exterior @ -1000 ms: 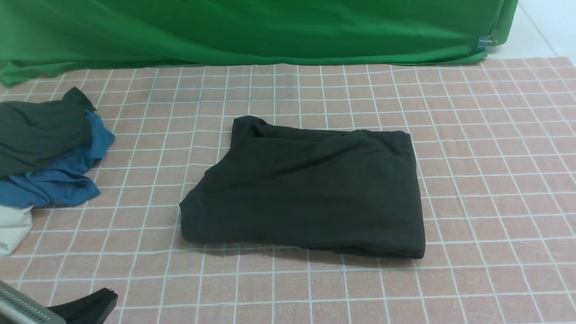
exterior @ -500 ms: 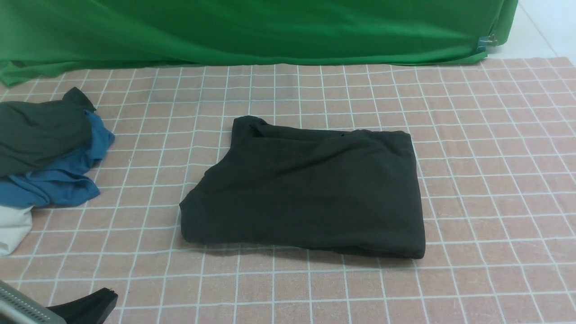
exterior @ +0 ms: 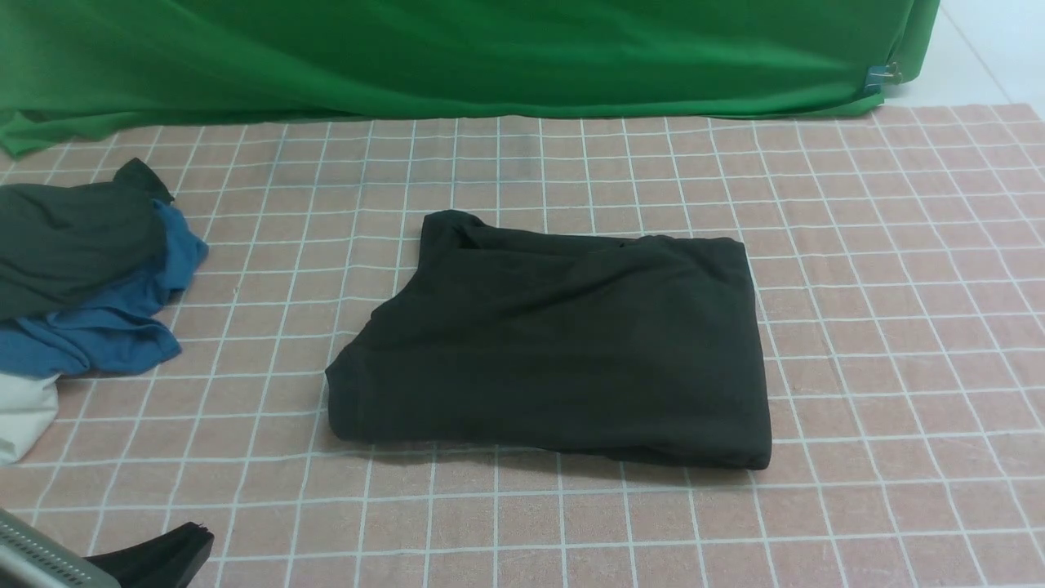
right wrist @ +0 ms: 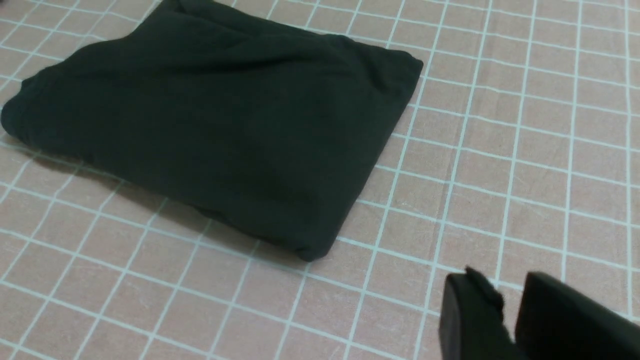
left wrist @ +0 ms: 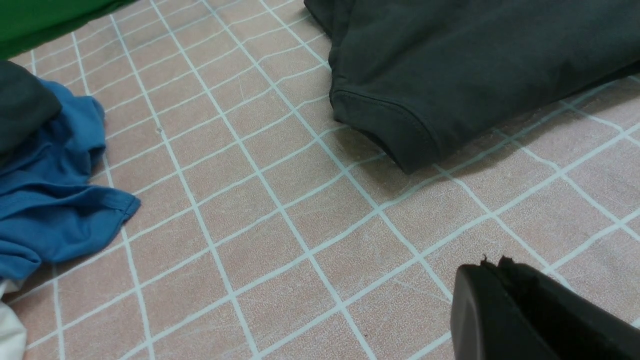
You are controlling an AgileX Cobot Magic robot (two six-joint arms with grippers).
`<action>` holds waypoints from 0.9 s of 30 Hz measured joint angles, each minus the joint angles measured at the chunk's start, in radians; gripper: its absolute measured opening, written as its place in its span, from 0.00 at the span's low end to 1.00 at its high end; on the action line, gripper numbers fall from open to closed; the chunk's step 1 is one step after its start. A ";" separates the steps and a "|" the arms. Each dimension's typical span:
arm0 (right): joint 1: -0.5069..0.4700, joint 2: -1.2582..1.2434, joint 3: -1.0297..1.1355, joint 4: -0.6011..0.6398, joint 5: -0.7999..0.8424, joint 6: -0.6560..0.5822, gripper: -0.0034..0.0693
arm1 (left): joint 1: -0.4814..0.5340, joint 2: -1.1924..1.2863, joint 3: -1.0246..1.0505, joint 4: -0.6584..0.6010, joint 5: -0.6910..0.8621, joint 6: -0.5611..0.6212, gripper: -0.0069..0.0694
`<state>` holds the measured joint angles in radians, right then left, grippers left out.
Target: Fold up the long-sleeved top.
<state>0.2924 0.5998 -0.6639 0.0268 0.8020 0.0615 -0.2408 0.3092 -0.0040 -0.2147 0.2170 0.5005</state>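
With both arms drawn back to the near edge of the work surface, neither gripper touches any garment. The left gripper [left wrist: 492, 265] sits at the near left corner, its fingers [exterior: 175, 547] pressed together with nothing between them. The right gripper [right wrist: 510, 295] appears only in the right wrist view; its two fingers [right wrist: 470, 310] stand slightly apart with a narrow gap, empty, above bare cloth just beside the near right corner of the folded garment.

The tablecloth [exterior: 898, 327], pink with a white grid, covers the whole surface.

The long-sleeved top [exterior: 563, 343] lies at the centre of the tablecloth, well apart from both grippers. It is folded into a compact, roughly rectangular stack, flat on the cloth. Its left side tapers toward the far edge, and a stitched hem shows at the near left corner [left wrist: 390, 120].

At the left edge lies a pile of other clothes: a white piece [exterior: 24, 416] nearest, a blue garment [exterior: 106, 327] over it, and a dark grey-green garment [exterior: 73, 245] on top.

Farthest back, a green backdrop [exterior: 490, 49] hangs along the far edge, held by a clip [exterior: 878, 77] at its right end.
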 joint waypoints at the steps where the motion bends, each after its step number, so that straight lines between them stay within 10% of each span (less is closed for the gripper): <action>1: 0.000 0.000 0.000 0.000 0.000 0.000 0.30 | 0.000 0.000 0.000 0.000 0.000 0.000 0.11; 16: -0.009 -0.011 0.000 0.000 0.000 0.000 0.35 | 0.000 0.000 0.000 0.001 0.000 0.000 0.11; 27: -0.217 -0.262 0.179 -0.088 -0.232 0.000 0.36 | 0.000 0.000 0.000 0.001 -0.001 0.000 0.11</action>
<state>0.0753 0.3379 -0.4849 -0.0615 0.5700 0.0615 -0.2408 0.3092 -0.0040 -0.2138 0.2162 0.5005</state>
